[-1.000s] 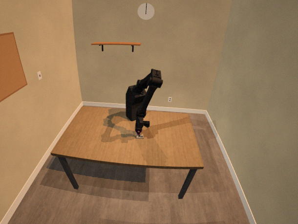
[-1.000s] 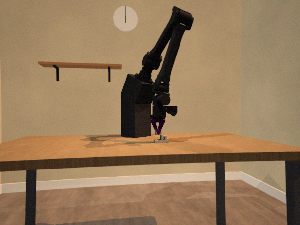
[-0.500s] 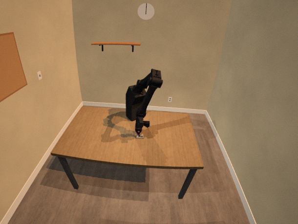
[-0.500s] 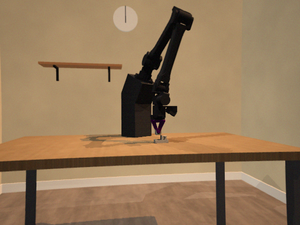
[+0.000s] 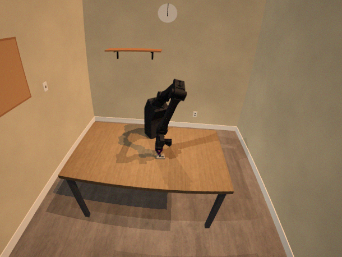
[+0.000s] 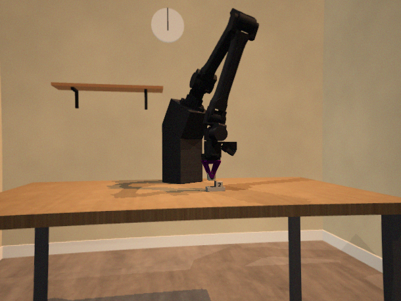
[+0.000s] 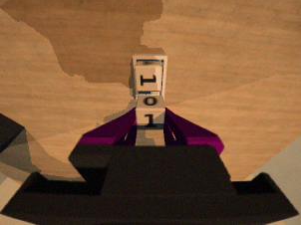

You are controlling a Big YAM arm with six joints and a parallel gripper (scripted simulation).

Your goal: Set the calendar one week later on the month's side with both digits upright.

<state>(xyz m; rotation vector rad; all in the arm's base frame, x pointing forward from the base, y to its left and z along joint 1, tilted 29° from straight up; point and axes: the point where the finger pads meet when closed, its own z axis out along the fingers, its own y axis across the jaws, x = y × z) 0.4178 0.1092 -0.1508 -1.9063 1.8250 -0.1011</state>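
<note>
A small grey calendar tray (image 6: 215, 188) lies flat on the wooden table in front of the arm's base. One pale cube (image 6: 219, 184) stands in its right half and shows a 2 toward the exterior camera. My gripper (image 6: 210, 174) points straight down over the tray's left half, its purple fingers shut on the second cube (image 7: 150, 113), which hangs just above the tray. In the wrist view the held cube shows a 0 and a 1, and the tray cube (image 7: 149, 79) beyond it shows a 1 on top. In the top view the tray (image 5: 160, 158) is tiny under the gripper (image 5: 158, 152).
The arm's black base (image 6: 181, 144) stands just behind the tray. The table's edges are far from the tray on all sides. A wall shelf (image 6: 106, 87) and a clock (image 6: 167, 25) hang on the back wall.
</note>
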